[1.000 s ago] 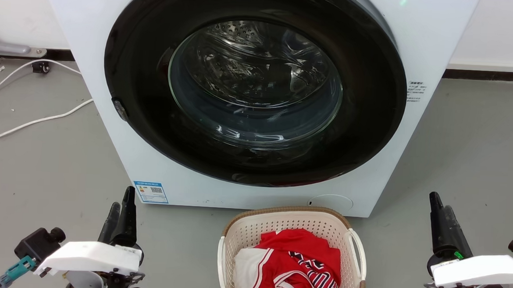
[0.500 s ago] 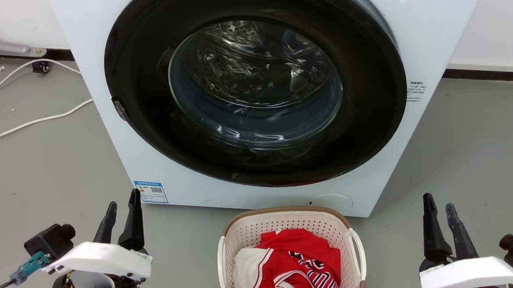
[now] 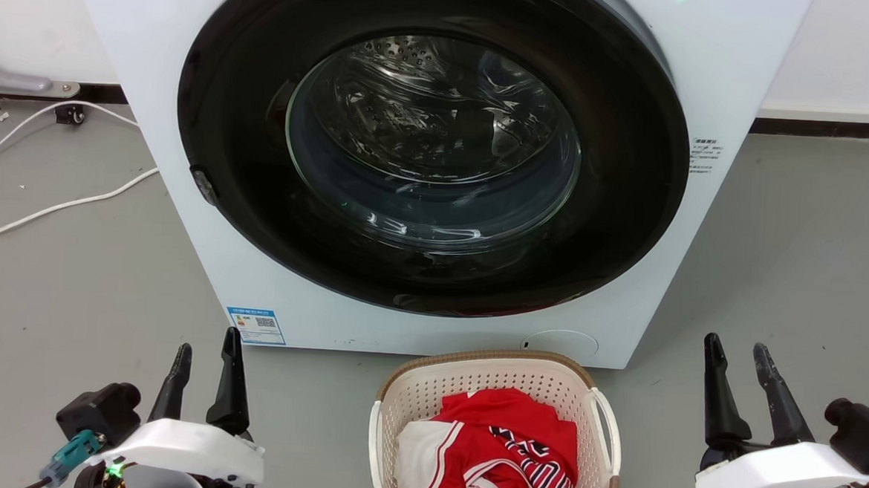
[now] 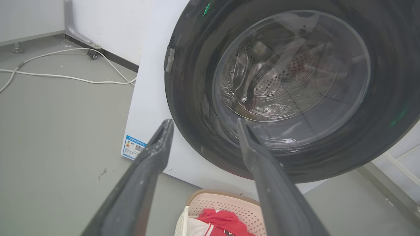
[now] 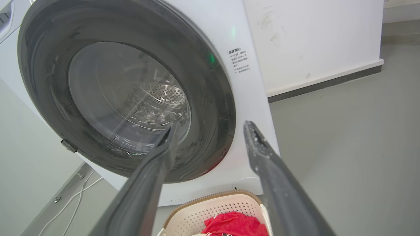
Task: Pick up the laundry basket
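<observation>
The laundry basket [image 3: 487, 373], cream perforated plastic under a brown woven-look rim, sits on the grey floor [image 3: 67, 292] between the robot's two grippers, holding a crumpled red-and-white garment [image 3: 513, 441]. It lies inward of each claw: to the right of the left gripper [image 3: 208, 340] and to the left of the right gripper [image 3: 736, 341], with one white loop handle [image 3: 607, 424] facing the right claw and its twin [image 3: 374, 434] facing the left. The basket's long axis appears to run side to side along the white washing machine [image 3: 711, 65] just beyond it, though its near side is cut off. Both grippers hover with their long dark fingers parted and nothing between them, each well apart from the basket; the right looks slightly nearer. Ahead of the fingertips is the machine's glossy round glass door [image 3: 432, 140].
</observation>
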You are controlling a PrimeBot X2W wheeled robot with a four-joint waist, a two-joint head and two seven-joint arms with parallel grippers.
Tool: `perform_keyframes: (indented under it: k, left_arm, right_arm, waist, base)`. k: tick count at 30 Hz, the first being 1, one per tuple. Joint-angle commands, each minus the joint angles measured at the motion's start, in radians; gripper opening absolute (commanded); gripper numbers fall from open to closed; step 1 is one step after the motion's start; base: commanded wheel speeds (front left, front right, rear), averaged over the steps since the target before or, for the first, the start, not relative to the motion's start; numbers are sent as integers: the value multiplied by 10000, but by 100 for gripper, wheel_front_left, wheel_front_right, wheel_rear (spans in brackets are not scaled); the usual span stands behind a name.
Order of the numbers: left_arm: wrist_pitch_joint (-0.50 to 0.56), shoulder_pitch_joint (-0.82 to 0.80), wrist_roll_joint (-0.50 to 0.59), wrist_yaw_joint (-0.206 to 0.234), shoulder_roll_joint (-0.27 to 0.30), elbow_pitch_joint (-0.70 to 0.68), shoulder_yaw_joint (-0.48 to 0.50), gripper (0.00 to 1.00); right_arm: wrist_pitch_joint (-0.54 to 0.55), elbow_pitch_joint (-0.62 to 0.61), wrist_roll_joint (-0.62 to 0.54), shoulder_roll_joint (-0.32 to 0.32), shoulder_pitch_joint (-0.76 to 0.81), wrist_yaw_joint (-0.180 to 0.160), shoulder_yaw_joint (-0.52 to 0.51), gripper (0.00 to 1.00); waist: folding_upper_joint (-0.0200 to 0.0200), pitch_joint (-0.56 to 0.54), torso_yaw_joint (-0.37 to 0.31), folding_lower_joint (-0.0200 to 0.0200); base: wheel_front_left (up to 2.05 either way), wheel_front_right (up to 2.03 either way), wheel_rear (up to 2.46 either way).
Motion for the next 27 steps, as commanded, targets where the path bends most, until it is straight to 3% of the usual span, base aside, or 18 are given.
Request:
perform_keyframes:
  k: [1,12,27]
  left_arm:
    - [-68,-5,242,43,64,-85,-31,100]
    - [-353,146,1430,233,93,-51,-170,100]
    - [-703,285,2774,137,27,-407,-128,100]
  right_arm:
    - [-84,-146,-274,-39,4,14,28,100]
    - [-374,-219,-1584,-40,215,16,-49,100]
    - [-722,-972,-2939,-40,389,19,-27,100]
  waist:
    - [-1,0,1,0]
    - [-1,-9,12,0]
    - [-1,23,16,-1]
  base:
    - [0,0,0]
    - [0,0,0]
    - [0,0,0]
